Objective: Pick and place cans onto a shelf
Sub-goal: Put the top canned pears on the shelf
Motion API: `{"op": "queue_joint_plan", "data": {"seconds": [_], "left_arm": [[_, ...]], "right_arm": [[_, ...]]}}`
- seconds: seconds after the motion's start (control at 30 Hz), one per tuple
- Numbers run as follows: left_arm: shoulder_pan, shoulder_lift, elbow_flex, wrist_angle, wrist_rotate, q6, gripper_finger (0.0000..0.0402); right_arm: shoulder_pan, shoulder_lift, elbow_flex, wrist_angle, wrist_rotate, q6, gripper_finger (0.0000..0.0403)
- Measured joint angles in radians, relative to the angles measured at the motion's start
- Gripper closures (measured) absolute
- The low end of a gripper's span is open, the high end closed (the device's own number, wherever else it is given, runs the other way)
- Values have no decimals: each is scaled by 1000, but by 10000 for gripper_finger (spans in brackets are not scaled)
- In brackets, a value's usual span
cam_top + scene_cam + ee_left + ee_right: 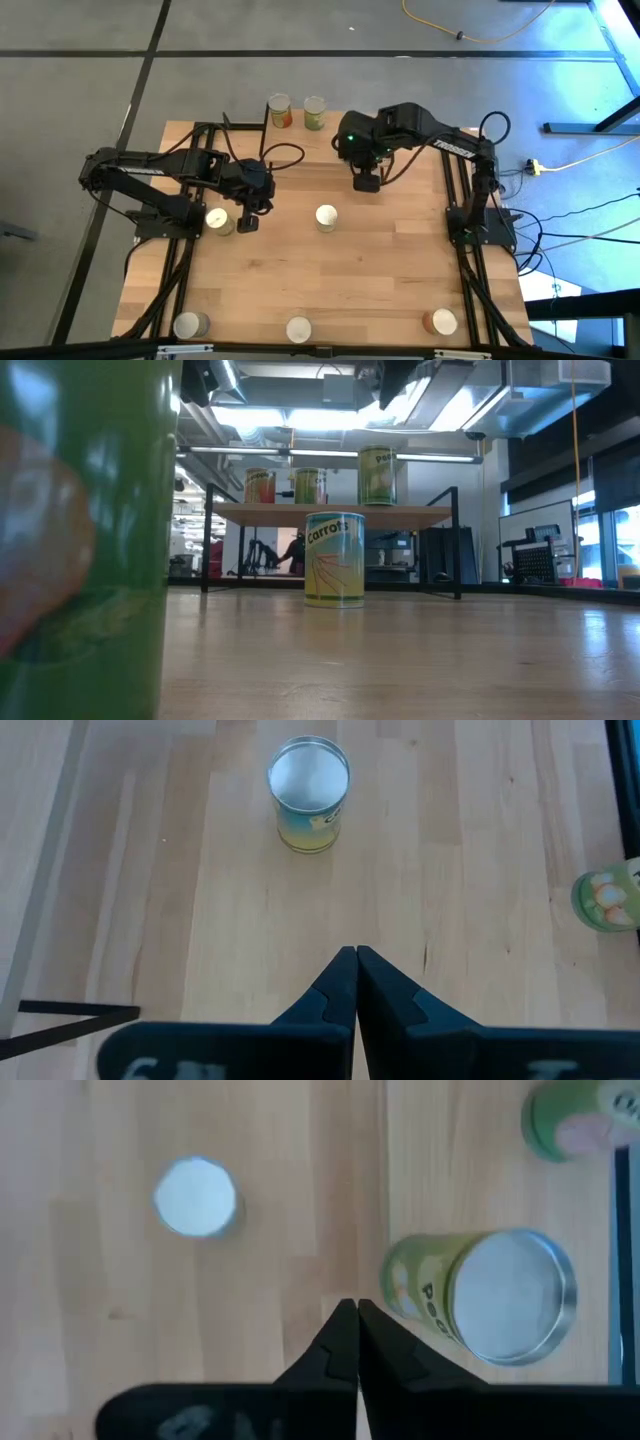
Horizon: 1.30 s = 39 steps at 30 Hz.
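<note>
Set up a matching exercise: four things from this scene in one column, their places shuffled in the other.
1 Carrots can
2 Peas can
3 left gripper
4 right gripper

A standing on the shelf
B above the shelf
C middle of the table
D beside a pale-topped can on the table's left

Pairs: 1-C, 2-A, 3-D, 4-B

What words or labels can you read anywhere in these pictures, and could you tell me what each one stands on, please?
"Carrots": on the blue and yellow can standing on the table in front of the shelf.
"Pe...": cut off, on the green can on the shelf top, and as "Pec..." in the right wrist view.
White lettering on the right arm: too small to read.
Labels of the other two shelf cans: too blurred.
</note>
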Motion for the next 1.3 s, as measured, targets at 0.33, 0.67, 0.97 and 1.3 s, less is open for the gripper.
{"op": "queue_joint_plan", "data": {"seconds": [0.33, 0.67, 0.97, 1.3], "left_arm": [[0, 0, 0, -2, -20, -25, 401], [0, 0, 0, -2, -46, -53, 401], [0, 0, 0, -3, -46, -94, 401], [1, 0, 0, -3, -46, -102, 401]], "right_arm": [[-65, 2, -189, 37, -18, -74, 402], [-98, 1, -273, 170, 26, -123, 402], [-160, 1, -274, 279, 110, -189, 402], [-236, 1, -274, 384, 193, -261, 402]]}}
